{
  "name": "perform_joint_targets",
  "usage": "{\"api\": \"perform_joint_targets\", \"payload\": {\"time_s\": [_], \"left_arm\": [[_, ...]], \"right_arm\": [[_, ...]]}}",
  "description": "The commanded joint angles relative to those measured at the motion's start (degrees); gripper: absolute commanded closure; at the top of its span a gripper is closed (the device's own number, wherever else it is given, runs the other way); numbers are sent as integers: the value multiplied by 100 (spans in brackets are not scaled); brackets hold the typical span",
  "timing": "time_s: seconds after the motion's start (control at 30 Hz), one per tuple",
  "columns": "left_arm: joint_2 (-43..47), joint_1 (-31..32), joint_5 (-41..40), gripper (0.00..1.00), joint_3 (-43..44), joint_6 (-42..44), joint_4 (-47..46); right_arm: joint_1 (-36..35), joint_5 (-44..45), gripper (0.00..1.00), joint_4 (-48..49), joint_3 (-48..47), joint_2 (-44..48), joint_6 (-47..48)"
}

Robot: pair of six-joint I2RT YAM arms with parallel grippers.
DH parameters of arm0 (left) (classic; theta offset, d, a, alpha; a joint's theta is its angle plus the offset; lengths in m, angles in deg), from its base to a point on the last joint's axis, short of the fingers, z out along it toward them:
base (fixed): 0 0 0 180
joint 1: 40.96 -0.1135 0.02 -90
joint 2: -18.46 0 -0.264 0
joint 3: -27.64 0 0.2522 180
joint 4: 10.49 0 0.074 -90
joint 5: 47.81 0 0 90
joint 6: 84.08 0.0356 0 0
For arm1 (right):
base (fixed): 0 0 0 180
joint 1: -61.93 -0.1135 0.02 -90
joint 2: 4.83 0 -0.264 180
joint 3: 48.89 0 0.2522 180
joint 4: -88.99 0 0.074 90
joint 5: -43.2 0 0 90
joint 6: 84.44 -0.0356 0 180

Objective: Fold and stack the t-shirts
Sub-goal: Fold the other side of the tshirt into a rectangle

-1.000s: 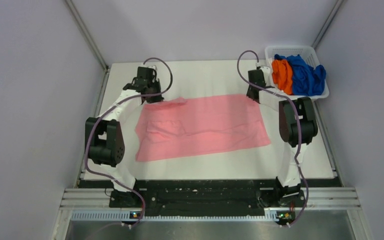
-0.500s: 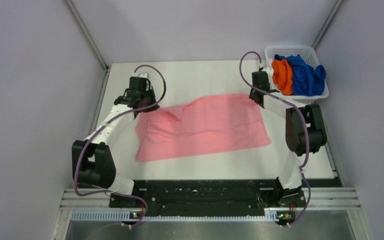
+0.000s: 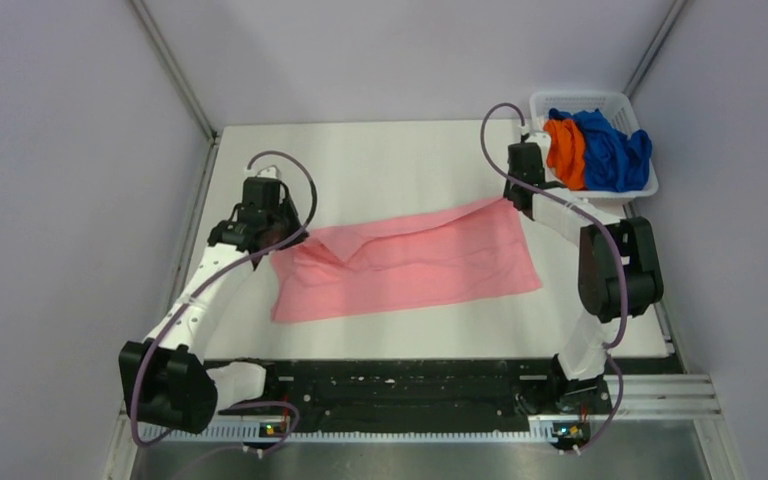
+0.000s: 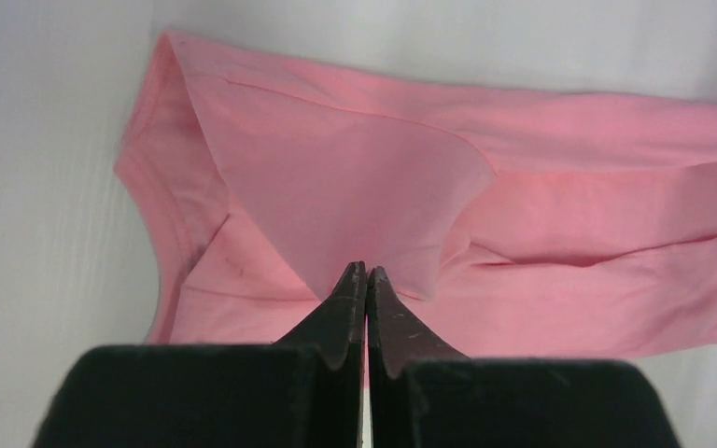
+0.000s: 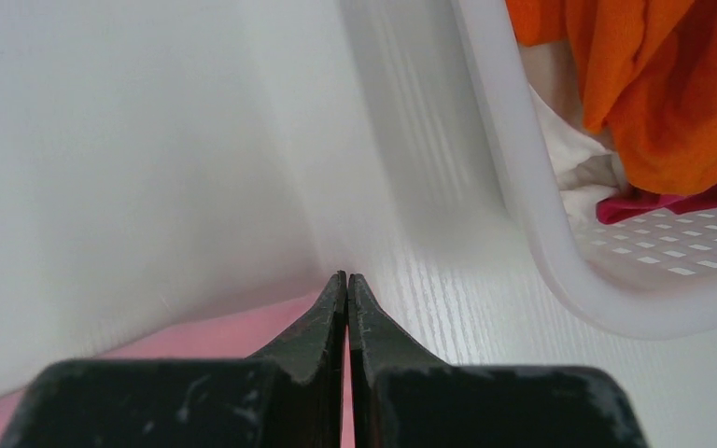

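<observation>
The light pink t-shirt (image 3: 430, 265) lies spread across the middle of the table. My left gripper (image 3: 280, 238) is shut on its far left corner, and a flap of pink cloth (image 4: 355, 187) rises to the closed tips (image 4: 366, 271). My right gripper (image 3: 511, 201) is shut on the far right corner, with pink cloth (image 5: 196, 341) showing under and between its fingers (image 5: 346, 277). The far edge of the shirt is lifted and creased between the two grippers. The orange t-shirt (image 3: 565, 148) and the blue t-shirt (image 3: 610, 150) lie bunched in the basket.
The white plastic basket (image 3: 588, 97) stands at the far right corner of the table, its rim (image 5: 523, 187) close to the right of my right gripper. Orange cloth (image 5: 653, 93), white cloth and a strip of magenta cloth show inside it. Walls enclose the table.
My left gripper has moved toward the near left, dragging the shirt's far left corner with it; the far edge has risen and creased. The right gripper has shifted slightly to the right.
</observation>
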Motion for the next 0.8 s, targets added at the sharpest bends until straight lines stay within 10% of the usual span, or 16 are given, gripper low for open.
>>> {"api": "perform_joint_targets", "payload": {"time_s": [0.0, 0.53, 0.77], "left_arm": [[576, 31, -247, 100, -249, -338, 439], [1502, 115, 167, 100, -973, -1190, 1882], [1348, 134, -131, 30, -876, -1416, 2479]], "right_arm": [[26, 202, 100, -47, -132, 378, 266], [20, 555, 100, -722, 161, 981, 338], [20, 698, 65, -1359, 408, 841, -143]]}}
